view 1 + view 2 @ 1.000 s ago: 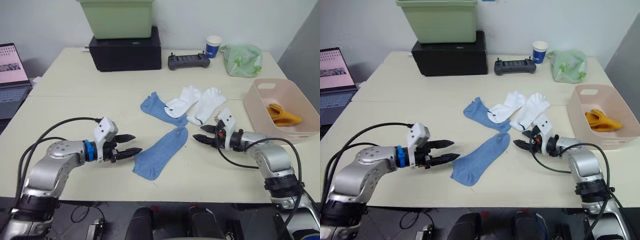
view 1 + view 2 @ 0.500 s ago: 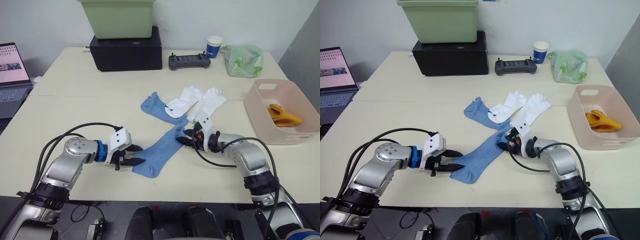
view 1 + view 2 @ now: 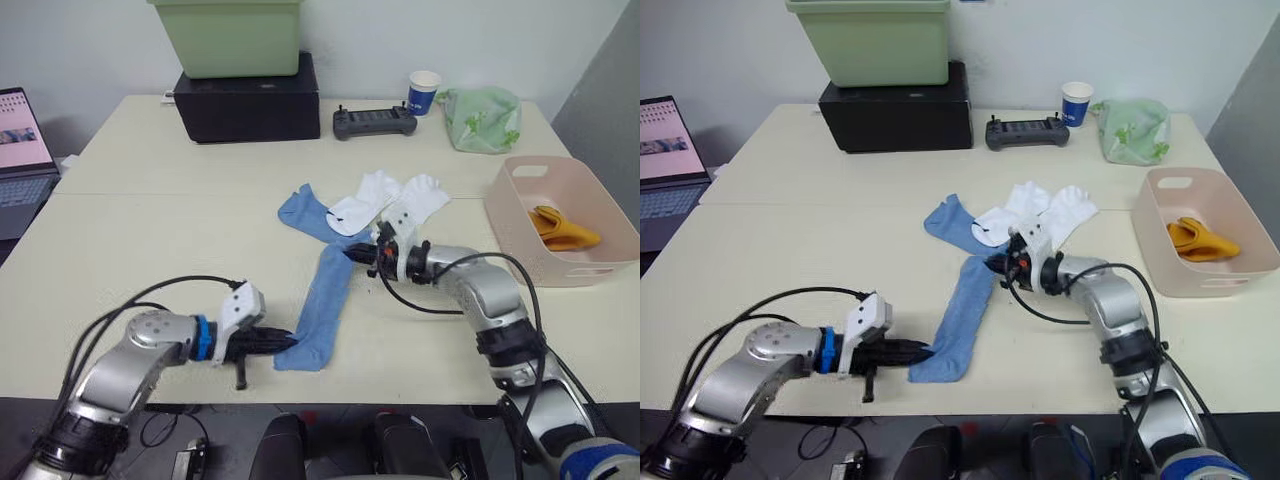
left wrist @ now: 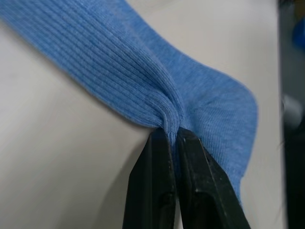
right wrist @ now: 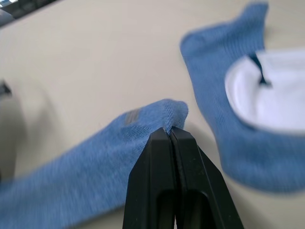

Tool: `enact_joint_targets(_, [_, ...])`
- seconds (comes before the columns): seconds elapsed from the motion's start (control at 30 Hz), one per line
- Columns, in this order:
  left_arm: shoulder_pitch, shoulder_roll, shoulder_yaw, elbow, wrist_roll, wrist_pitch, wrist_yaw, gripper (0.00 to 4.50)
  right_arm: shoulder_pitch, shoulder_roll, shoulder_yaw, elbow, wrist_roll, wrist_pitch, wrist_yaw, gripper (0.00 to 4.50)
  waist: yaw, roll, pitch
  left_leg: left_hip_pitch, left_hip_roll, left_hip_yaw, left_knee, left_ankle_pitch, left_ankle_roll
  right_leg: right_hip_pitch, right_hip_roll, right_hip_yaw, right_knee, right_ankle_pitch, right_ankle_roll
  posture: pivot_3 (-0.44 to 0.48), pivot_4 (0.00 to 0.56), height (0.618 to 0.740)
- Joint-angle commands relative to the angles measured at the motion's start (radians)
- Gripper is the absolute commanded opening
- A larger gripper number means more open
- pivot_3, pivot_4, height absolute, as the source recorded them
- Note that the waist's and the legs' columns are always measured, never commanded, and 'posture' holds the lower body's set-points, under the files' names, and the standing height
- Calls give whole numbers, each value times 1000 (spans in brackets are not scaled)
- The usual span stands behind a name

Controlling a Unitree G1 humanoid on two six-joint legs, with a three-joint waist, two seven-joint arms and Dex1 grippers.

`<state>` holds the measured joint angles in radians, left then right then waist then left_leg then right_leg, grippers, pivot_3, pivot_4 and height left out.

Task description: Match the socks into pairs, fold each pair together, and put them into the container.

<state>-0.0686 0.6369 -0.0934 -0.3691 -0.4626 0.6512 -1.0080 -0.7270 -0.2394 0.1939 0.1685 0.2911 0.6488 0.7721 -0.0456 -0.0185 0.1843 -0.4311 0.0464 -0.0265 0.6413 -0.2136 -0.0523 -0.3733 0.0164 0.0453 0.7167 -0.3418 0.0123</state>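
A light blue sock [image 3: 318, 305] lies stretched on the cream table [image 3: 150, 230], pinched at both ends. The left gripper [image 3: 283, 342] is clamped on its near end, a ridge of ribbed cloth bunched between the black fingers [image 4: 152, 191] in the left wrist view. The right gripper [image 3: 358, 256] is closed on the far end, nipping the rounded edge at its tips. Just beyond lies the second blue sock [image 3: 308, 213], with two white socks [image 3: 395, 205] overlapping its far side. The pink container [image 3: 520, 235] sits at the table's right edge, well apart from these socks, holding the mustard-orange socks [image 3: 562, 228]; they look folded together, though that is hard to make out. At the table's back stand a black box [image 3: 245, 95], a green bin [image 3: 228, 35] on it and a paper cup [image 3: 422, 90].
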Motion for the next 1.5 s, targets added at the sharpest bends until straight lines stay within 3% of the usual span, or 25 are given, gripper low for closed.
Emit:
enact_joint_targets(0.03, [-24,-142,-10,-92,-36,106,211,11,-69,51,37,114,-33,-99,33,0,3,-1,-1,0,0,0,1,0,0,1,0,0,0,0,0,0,150,740])
enact_joint_targets(0.23, [-51,-272,-81,-78,22,143,384,11,-128,86,80,297,-97,-199,84,0,14,-2,-1,0,0,0,1,0,0,1,0,0,0,0,0,0,150,740])
enact_joint_targets(0.33, [-61,-266,-71,-75,9,157,387,732,-115,83,66,302,-100,-214,97,611,14,-2,-1,0,0,0,1,0,0,1,0,0,0,0,0,0,150,740])
enact_joint_targets(0.57, [-45,-165,13,-151,-123,237,317,3108,-94,32,-11,223,-83,-194,86,3149,13,-1,-1,0,0,0,1,0,0,1,0,0,0,0,0,0,150,740])
enact_joint_targets(0.7, [-98,5,147,-109,-232,256,164,4411,18,-76,-71,-44,-12,-46,99,4498,16,-1,0,-1,0,0,0,0,0,1,0,-1,0,0,0,0,150,740])
enact_joint_targets(0.8, [-188,63,173,87,-132,103,130,4411,154,-196,-71,-282,65,110,145,4498,24,-1,0,-1,-1,-1,0,0,0,2,0,-2,-2,0,0,0,150,740])
enact_joint_targets(1.0, [-428,7,88,527,73,-180,108,4411,390,-337,-156,-565,132,326,47,4498,19,-1,0,-1,-2,1,0,0,0,1,0,-2,-3,0,0,0,150,740])
enact_joint_targets(1.27, [-520,-63,-22,755,171,-293,-33,4411,493,-255,-222,-715,242,523,-111,4498,5,-1,0,-1,-2,3,0,0,0,-1,4,-1,-1,0,0,0,150,740])
enact_joint_targets(1.33, [-530,-64,-23,784,190,-315,-38,4035,489,-219,-221,-723,261,544,-143,4500,6,-1,0,-1,-2,1,0,0,0,0,6,-1,-1,0,0,0,150,740])
enact_joint_targets(1.43, [-532,-74,-8,798,187,-336,-62,3236,504,-211,-190,-723,253,533,-172,3948,7,-1,0,-1,-2,1,0,0,0,0,6,-1,-1,0,0,0,150,740])
enact_joint_targets(1.5, [-524,-75,1,781,177,-333,-75,2584,520,-221,-174,-723,242,523,-187,3275,10,-1,0,-2,-1,2,0,0,0,0,6,-1,-1,0,0,0,150,740])
